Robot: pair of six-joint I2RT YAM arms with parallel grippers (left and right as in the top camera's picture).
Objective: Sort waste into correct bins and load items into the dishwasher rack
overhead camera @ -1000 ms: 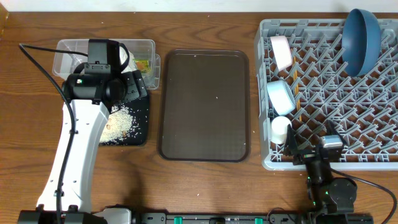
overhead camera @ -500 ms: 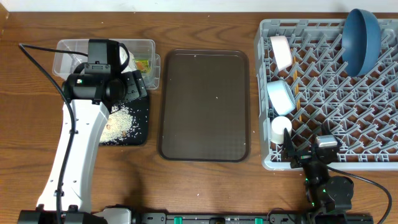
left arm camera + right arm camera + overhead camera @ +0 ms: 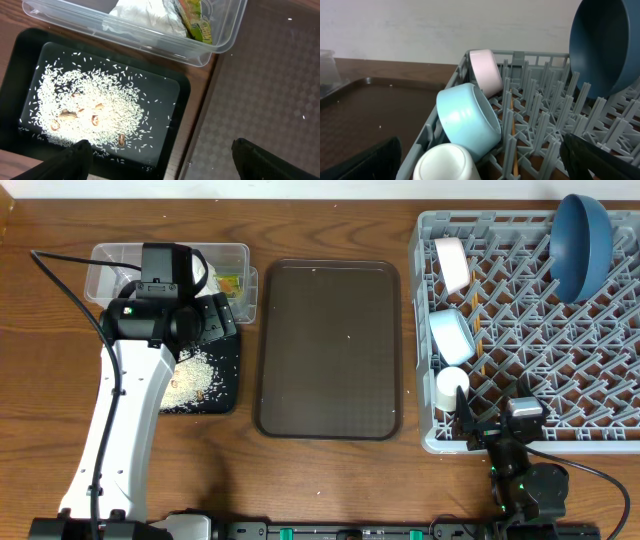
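Note:
The grey dishwasher rack (image 3: 600, 330) holds the dark blue plate (image 3: 580, 245), the pinkish bowl (image 3: 452, 262), the light blue bowl (image 3: 451, 335), the white cup (image 3: 451, 387) and the chopsticks (image 3: 511, 107). My right gripper (image 3: 490, 425) is open and empty at the rack's front edge, just in front of the cup (image 3: 445, 162). The clear tub (image 3: 110, 265) holds the white tissue (image 3: 142, 15) and the yellow-green wrapper (image 3: 197, 22). The black tray (image 3: 228, 380) holds the rice scraps (image 3: 90, 110). My left gripper (image 3: 165, 165) is open and empty above the black tray's right edge.
The brown serving tray (image 3: 330, 350) lies between the bins and the rack, with a few crumbs on it. The left arm (image 3: 120, 430) stretches from the front edge over the black tray. Bare wooden table (image 3: 330, 480) surrounds everything.
My right gripper has hardly moved and is still near the white cup. The left arm has not moved.

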